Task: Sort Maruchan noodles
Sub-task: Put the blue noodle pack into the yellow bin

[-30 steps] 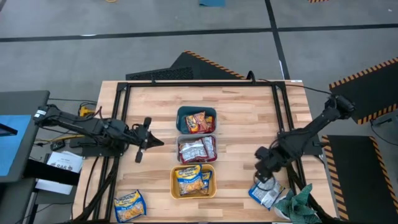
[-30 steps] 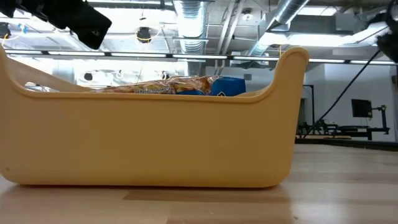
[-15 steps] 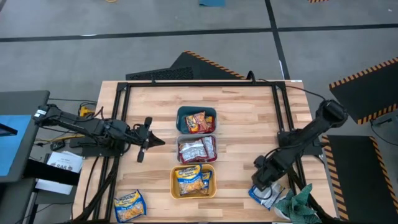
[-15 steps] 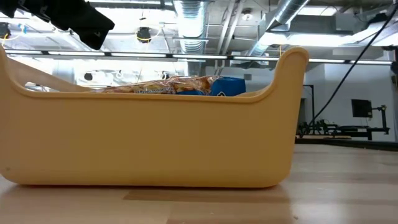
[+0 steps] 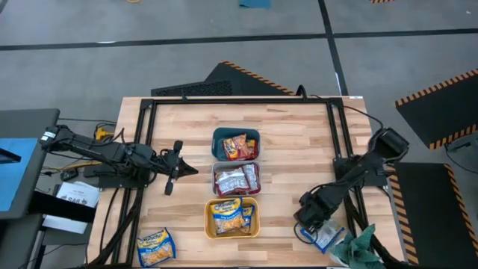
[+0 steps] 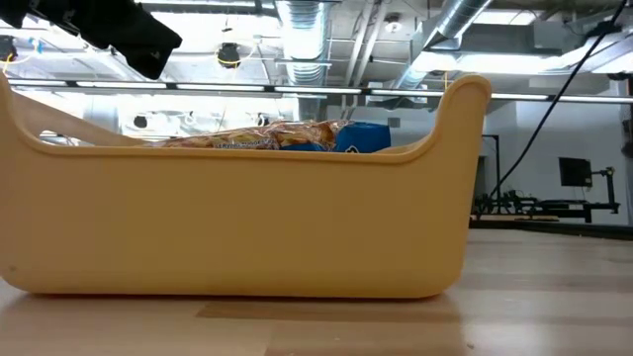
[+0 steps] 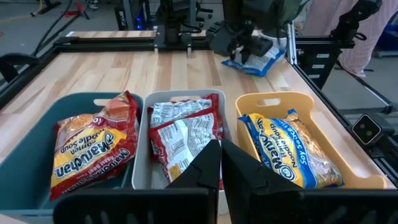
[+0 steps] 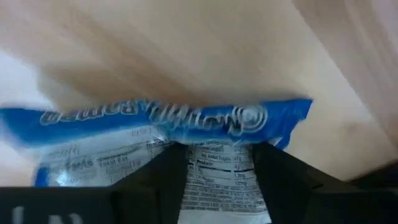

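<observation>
The right claw (image 5: 308,218) is lowered to the near right part of the worktop (image 5: 299,142), directly over a blue-and-white packet (image 5: 323,237) that lies flat there, just beside a green cloth rag (image 5: 358,246). In the right wrist view the claw's two dark fingers (image 8: 158,180) stand apart on either side of the packet's printed label, the blue-edged packet (image 8: 174,134) lying between them; whether they press on it cannot be told. The left claw (image 5: 175,166) hangs over the left part of the worktop, level with the white bin, its fingers (image 7: 205,168) drawn together with nothing between them. Three bins stand in a column at the worktop's centre: the teal bin (image 5: 218,136) farthest, holding red-orange packets (image 5: 235,146); the white bin (image 5: 216,167) in the middle, holding silver-white packets (image 5: 236,179); the orange bin (image 5: 210,206) nearest, holding yellow packets (image 5: 230,217). One further yellow packet (image 5: 155,245) lies loose at the near left corner of the worktop, well apart from the bins. The low view shows the orange bin's wall (image 6: 237,218) with a yellow packet's edge (image 6: 267,136) above its rim.
</observation>
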`<state>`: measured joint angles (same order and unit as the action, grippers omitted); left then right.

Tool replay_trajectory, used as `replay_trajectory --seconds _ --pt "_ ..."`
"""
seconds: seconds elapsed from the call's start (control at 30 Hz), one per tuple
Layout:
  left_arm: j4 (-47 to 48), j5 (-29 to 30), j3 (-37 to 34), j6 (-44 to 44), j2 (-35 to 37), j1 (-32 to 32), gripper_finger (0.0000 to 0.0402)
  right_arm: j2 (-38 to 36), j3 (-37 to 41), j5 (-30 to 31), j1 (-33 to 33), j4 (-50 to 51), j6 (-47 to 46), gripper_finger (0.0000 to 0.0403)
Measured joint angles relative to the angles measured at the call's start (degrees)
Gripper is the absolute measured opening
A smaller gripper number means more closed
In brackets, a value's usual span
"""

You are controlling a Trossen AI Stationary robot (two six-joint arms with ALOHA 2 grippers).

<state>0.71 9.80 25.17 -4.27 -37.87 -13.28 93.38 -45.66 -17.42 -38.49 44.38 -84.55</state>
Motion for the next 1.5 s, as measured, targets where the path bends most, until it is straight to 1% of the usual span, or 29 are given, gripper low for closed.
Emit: replay_trajectory --seconds 0.1,0.17,0.27,0.3,0.33,0.47,0.6,0.8,1.0,1.07,1.2,1.33,1.5 --pt "0.00 0.02 0.00 0.00 0.00 0.00 0.0000 0.85 0.01 1.17 0.83 -0.13 3.10 0.0165" --pt "0.00 0.02 0.00 0.00 0.00 0.00 0.0000 1.51 0.04 2.40 1.43 -0.22 5.34 0.0122" --pt "0.02 0.04 0.00 0.00 0.00 0.00 0.0000 1.51 0.04 4.73 2.77 -0.03 8.35 0.0043" --pt "-0.02 0.04 0.00 0.00 0.00 0.00 0.0000 1.34 0.01 5.95 3.40 -0.01 9.54 0.0024" --pt "0.00 0.04 0.00 0.00 0.00 0.00 0.0000 1.07 -0.01 7.26 4.08 -0.02 10.32 0.0016" --pt "-0.07 0.07 0.00 0.00 0.00 0.00 0.0000 -0.59 -0.52 15.64 6.72 0.31 13.99 0.0009" --pt "-0.17 0.75 0.00 0.02 0.00 0.00 0.0000 -3.22 -2.95 22.64 8.58 3.47 18.24 0.0006" --pt "-0.17 1.84 0.00 0.42 0.00 0.00 0.0000 -9.56 -8.84 27.14 9.75 9.28 22.15 0.0006" --pt "-0.17 1.84 0.00 0.44 0.00 0.00 0.0000 -15.16 -13.85 33.60 9.81 9.77 26.95 0.0006" --pt "-0.17 1.84 0.00 0.44 0.00 0.00 0.0000 -15.84 -15.63 34.71 9.82 8.83 29.80 0.0006" --pt "-0.17 1.82 0.02 0.44 0.00 0.00 0.0000 -15.78 -20.33 34.72 9.76 8.16 35.41 0.0006" --pt "-0.20 2.10 0.02 0.44 0.00 0.00 0.0000 -14.46 -24.49 34.59 9.86 3.21 42.54 0.0005" --pt "-0.33 3.04 0.04 0.46 0.00 0.00 0.0000 -9.91 -29.12 33.99 10.91 -4.60 53.38 0.0005"
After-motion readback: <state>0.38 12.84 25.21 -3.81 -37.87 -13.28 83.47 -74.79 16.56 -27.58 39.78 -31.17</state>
